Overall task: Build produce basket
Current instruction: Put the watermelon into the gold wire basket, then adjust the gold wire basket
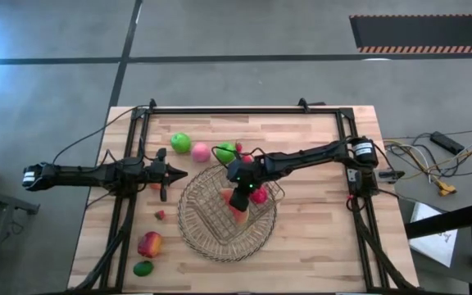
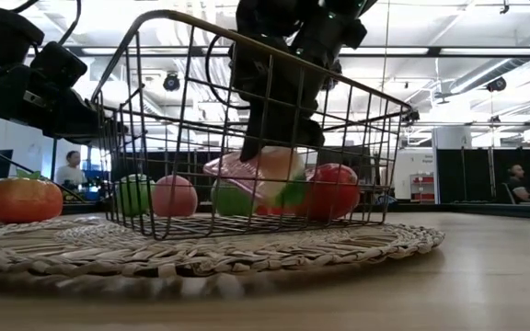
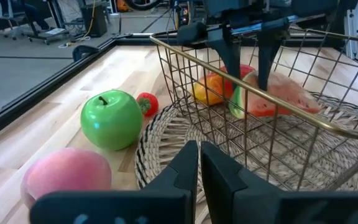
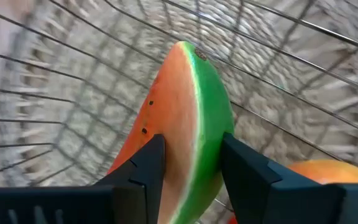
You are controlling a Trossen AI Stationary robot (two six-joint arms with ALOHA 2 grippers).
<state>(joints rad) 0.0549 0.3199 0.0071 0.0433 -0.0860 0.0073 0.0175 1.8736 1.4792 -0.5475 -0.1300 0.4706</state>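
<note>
Woven tan fibre of a round flat mat [image 2: 247, 246] is seen nearest in the low view, laid on the pale wooden bench [image 1: 318, 238], and on it stands the small square basket of thin brass-coloured wire mesh [image 2: 247, 138]. Inside the basket a red-and-green watermelon slice [image 4: 188, 124] is clamped between the fingers of the right pincer [image 4: 191, 168], which reaches down from above; a red-yellow round fruit [image 3: 211, 88] lies just beside the slice, also within the mesh. Outside the basket, near the mat's edge, a glossy green apple [image 3: 111, 119], a pink peach [image 3: 67, 176] and a tiny red strawberry [image 3: 146, 103] are set on the bench. The left pincer [image 1: 173, 173] is held with its fingers together, beside the mat on the left. Farther off, at the bench's near-left corner in the high view, a red-yellow mango [image 1: 149, 243] and a small green lime [image 1: 142, 268] are placed close together
</note>
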